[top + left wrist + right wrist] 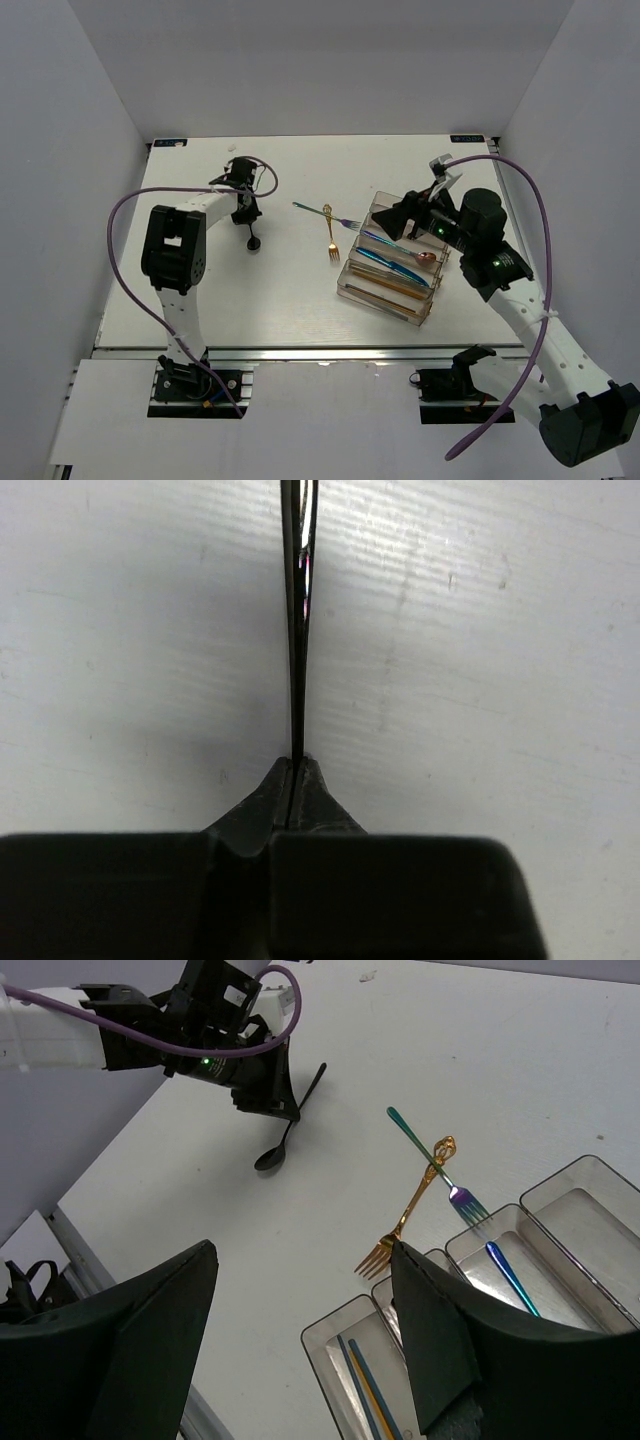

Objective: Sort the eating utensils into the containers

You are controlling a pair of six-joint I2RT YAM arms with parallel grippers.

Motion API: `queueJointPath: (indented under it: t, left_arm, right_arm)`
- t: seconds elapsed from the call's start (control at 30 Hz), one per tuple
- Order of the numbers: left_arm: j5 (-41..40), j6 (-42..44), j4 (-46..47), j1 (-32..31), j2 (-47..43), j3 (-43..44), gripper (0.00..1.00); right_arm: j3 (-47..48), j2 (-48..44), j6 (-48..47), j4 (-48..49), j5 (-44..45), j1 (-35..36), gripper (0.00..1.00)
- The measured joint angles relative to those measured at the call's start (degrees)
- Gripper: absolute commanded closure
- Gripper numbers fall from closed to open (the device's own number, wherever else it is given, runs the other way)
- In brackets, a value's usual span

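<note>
Table: I am seeing the white table (250,300) filling the middle of the top view.
Organizer tray: the clear organizer tray (380,305) is sitting at the right centre of the top view. Its long compartments are running from upper left to lower right, and some cutlery is lying inside.
Right gripper: the right gripper (405,215) is hovering over the upper end of the tray, jaws standing wide, nothing between them.
Left gripper: the left gripper (247,212) is working at the upper left of the top view, pinching narrow on a thin black handle.
Black spoon: the black spoon (253,240) is the thing being pinched. Its long axis is running nearly top to bottom in the frame, bowl toward the bottom.
Forks: the gold fork (329,235) and the iridescent fork (325,213) are crossing each other on the table, between the spoon and the tray.
Relation for the next move: the tray is lying to the right of the held spoon, well apart. I am judging that the spoon needs turning to match the slanted compartments.
</note>
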Motion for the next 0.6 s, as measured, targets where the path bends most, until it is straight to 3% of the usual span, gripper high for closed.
queueJointPath:
  t: [0.2,0.33,0.6]
  left_arm:
    - [-3.8,-4.0,6.4,-3.0,-6.0,-9.8,1.00]
    - [-5.4,-6.5,5.9,-6.0,-11.8,-16.8,1.00]
    - [-0.3,-6.9,7.1,-11.3,-33.9,-29.4,1.00]
  right_arm:
    - [-0.6,-0.9,0.6,1.7,-2.6,0.0,0.21]
    - [-1.4,-0.6,1.9,3.3,-4.0,0.0,0.21]
    - [-3.7,7.7,11.8,10.9,-2.5,0.3,0.27]
